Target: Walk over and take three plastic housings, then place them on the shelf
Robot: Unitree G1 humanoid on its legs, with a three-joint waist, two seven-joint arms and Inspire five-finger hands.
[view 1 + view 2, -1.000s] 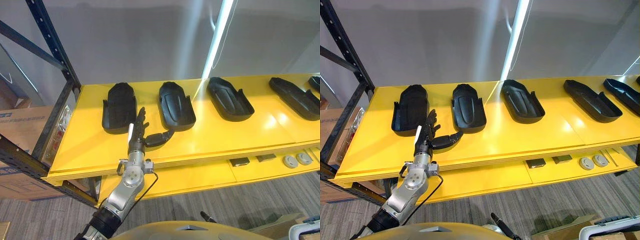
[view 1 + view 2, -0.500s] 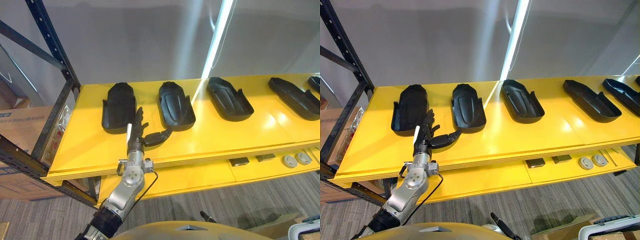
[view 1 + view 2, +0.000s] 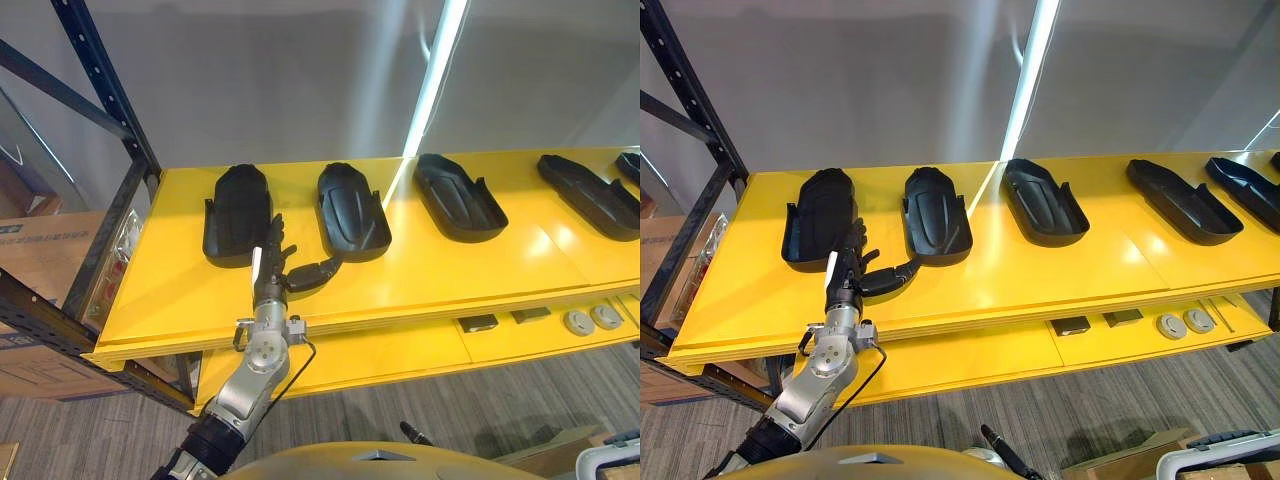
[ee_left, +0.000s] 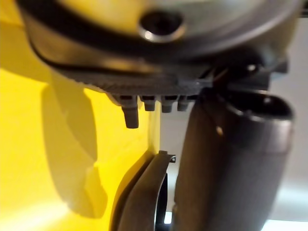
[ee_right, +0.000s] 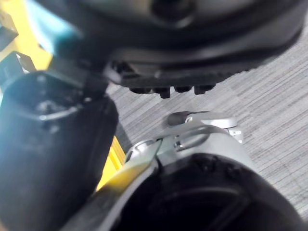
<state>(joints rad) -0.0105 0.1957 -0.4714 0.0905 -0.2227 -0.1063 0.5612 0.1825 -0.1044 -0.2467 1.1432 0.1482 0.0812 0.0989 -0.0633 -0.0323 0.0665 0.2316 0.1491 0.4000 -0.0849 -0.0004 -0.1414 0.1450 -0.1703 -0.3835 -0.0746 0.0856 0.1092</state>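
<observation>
The robot's left arm comes up from below, and its wrist sits over the front edge of the yellow shelf (image 3: 430,275). The left hand (image 3: 272,262) reaches out flat over the shelf. Its fingers (image 3: 277,232) are straight and close side by side, pointing away from the robot. The thumb (image 3: 314,273) sticks out wide to the side. The hand holds nothing.

At least six black plastic housings lie on the shelf in a row. The first housing (image 3: 238,214) is right at the fingertips, a bit to the side away from the thumb. I cannot tell if the fingers touch it. The second housing (image 3: 352,210) lies just past the tip of the thumb – touching or not, I cannot tell. The third housing (image 3: 459,196) is further off on the thumb side. The other housings are far off on that same side.

In the left wrist view the rim of a housing shows beside the big dark thumb, with yellow shelf to the left of it.

Below the hand's level, far on the thumb side, a lower yellow board (image 3: 400,350) holds two dark blocks (image 3: 480,323) and two round grey discs (image 3: 593,319).

The right hand (image 5: 192,48) hangs over the grey floor (image 5: 269,110), open.
</observation>
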